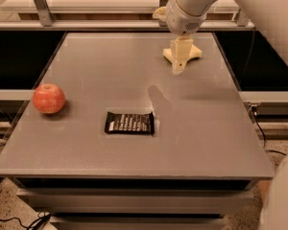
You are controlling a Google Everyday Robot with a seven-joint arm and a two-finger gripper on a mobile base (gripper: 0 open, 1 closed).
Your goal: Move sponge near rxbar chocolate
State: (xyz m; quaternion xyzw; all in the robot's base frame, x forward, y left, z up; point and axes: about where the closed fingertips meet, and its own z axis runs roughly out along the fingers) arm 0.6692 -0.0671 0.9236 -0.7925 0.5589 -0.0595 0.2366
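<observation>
Pale yellow foam marks the sponge point(196, 52), which lies flat at the far right of the grey table point(206, 128), close to its back edge and well apart from the rxbar chocolate point(129, 122). That black wrapped bar sits nearer the front, a little left of centre, its white lettering facing up. The gripper point(178, 63) hangs from the white arm point(192, 6) directly in front of the sponge's middle, overlapping it in the camera view. It does not touch the foam and has hold of nothing; how wide it stands cannot be told from here. The step in hand looks like the reach and grasp, with the carry not yet done. To do it well, the gripper should come down centred over the sponge and close across its narrow waist, so the wavy sides seat evenly and the soft block does not twist or squeeze out. A light, low lift is enough for foam. The path then runs forward and left to bare table just beside the bar — near it, not on top of it, and without nudging the wrapper. A red apple point(49, 98) rests at the left edge, well away from that path, so it should not be in the way.
</observation>
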